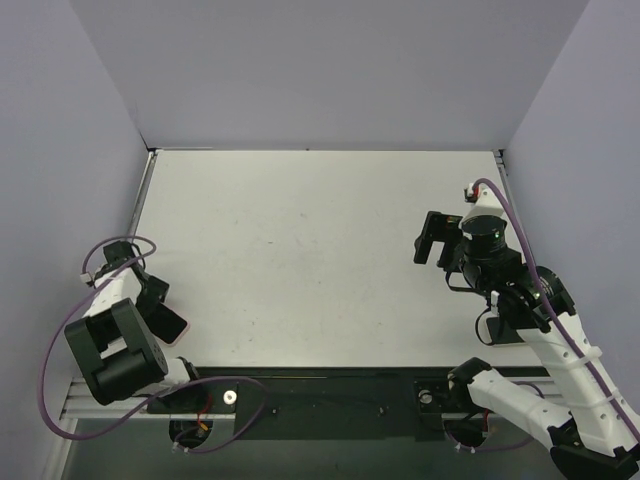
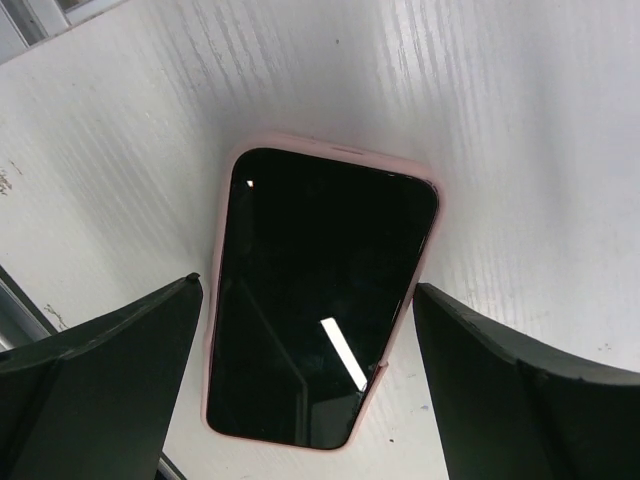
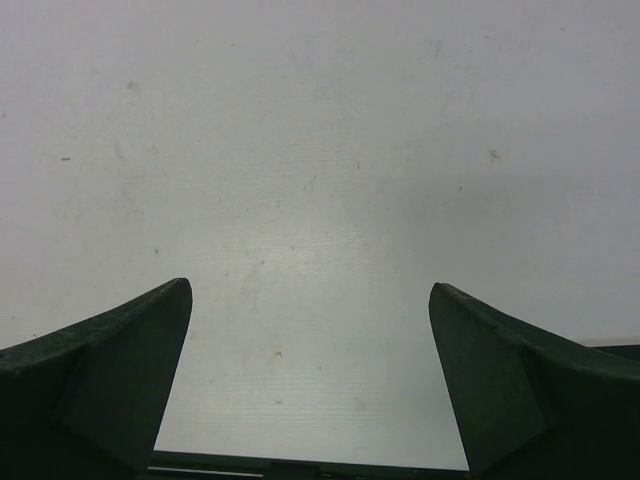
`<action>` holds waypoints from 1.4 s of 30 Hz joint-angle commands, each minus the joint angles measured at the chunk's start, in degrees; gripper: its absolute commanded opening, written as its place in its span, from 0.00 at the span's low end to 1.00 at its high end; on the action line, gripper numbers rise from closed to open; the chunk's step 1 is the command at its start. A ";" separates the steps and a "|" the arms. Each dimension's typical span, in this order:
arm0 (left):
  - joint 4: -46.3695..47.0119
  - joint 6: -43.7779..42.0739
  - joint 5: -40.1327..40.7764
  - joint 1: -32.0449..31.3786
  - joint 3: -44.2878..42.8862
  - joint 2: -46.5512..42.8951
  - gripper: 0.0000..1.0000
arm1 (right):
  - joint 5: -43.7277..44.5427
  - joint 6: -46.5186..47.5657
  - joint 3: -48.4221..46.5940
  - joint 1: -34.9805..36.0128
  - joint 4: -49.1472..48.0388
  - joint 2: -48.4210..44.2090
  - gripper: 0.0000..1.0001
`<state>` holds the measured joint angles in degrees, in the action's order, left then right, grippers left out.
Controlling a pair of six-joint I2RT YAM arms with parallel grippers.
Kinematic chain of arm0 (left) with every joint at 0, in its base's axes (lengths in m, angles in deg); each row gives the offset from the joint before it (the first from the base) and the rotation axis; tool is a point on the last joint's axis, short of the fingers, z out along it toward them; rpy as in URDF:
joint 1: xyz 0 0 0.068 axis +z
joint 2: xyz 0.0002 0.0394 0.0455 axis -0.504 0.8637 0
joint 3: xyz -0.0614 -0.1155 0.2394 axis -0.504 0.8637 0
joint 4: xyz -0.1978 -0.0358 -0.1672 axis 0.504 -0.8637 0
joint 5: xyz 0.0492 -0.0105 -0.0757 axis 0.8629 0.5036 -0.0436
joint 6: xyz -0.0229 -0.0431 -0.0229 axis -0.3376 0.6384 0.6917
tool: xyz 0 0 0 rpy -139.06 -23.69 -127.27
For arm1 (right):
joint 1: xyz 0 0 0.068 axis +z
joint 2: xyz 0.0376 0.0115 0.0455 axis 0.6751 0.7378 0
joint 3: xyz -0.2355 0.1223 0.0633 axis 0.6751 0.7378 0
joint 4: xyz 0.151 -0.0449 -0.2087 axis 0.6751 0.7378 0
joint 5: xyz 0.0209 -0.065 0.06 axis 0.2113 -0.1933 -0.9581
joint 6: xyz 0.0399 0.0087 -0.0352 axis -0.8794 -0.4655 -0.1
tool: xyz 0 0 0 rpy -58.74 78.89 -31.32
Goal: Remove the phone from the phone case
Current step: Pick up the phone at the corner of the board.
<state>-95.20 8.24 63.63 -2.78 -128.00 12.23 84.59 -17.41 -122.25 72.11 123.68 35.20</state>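
Black glass-faced phone [image 2: 318, 300] in soft pink rubbery case [image 2: 330, 148] lies screen-up at near-left edge of white table [image 1: 300, 230], between wide-spread fingers of your left gripper [image 2: 305, 292], nothing held. Right gripper [image 3: 310, 290] wide too, empty, well apart. Expect slick glass, flexible rim: pinch long edges, peel corner.

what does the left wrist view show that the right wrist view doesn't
Only the left wrist view: the phone, screen up and still in its pink case, lying flat between the fingers of the left gripper.
Only the right wrist view: nothing but table in front of the right gripper, with a dark strip along the bottom edge.
Both: the white table surface and a pair of dark fingers standing wide open.
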 commanded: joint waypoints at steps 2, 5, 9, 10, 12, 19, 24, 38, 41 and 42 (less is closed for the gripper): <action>0.22 1.40 1.35 0.38 -0.29 1.98 0.97 | -0.26 0.50 -0.78 -0.29 -0.89 0.23 1.00; 1.01 1.05 0.13 0.38 0.06 2.85 0.97 | -0.09 0.24 -0.69 -0.29 -1.15 0.31 1.00; 1.19 0.09 -0.93 0.38 -1.78 7.59 0.97 | -0.61 -0.02 -0.69 -0.29 -1.42 0.93 1.00; 0.23 -0.35 -0.49 0.20 -3.18 8.39 0.97 | -0.70 -0.11 -0.78 -0.29 -1.50 1.19 1.00; -0.74 -0.62 0.12 0.03 -4.24 10.32 0.97 | -0.70 -0.37 -0.78 -0.29 -1.50 1.46 1.00; -0.66 -0.18 -1.54 0.02 -3.28 11.47 0.82 | -1.31 -1.52 -1.31 -0.29 -1.77 2.42 1.00; 0.92 -1.50 -5.75 0.02 -2.76 11.82 0.27 | -1.58 -2.66 -1.22 -0.29 -1.77 2.16 1.00; 1.18 0.70 -9.71 -3.66 -1.96 -1.78 0.00 | -1.31 -3.89 -0.35 -0.21 -0.89 3.13 1.00; 3.37 0.61 -13.75 -8.21 -1.62 -7.24 0.00 | -2.37 -4.77 3.24 -0.12 -2.38 3.22 1.00; 4.17 0.78 -13.76 -9.54 -1.18 -10.47 0.00 | -3.07 -5.03 3.96 -0.03 -3.86 3.13 1.00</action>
<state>-93.95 7.56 56.14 -7.53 -128.79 11.16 82.87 -21.04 -121.49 72.11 122.59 37.78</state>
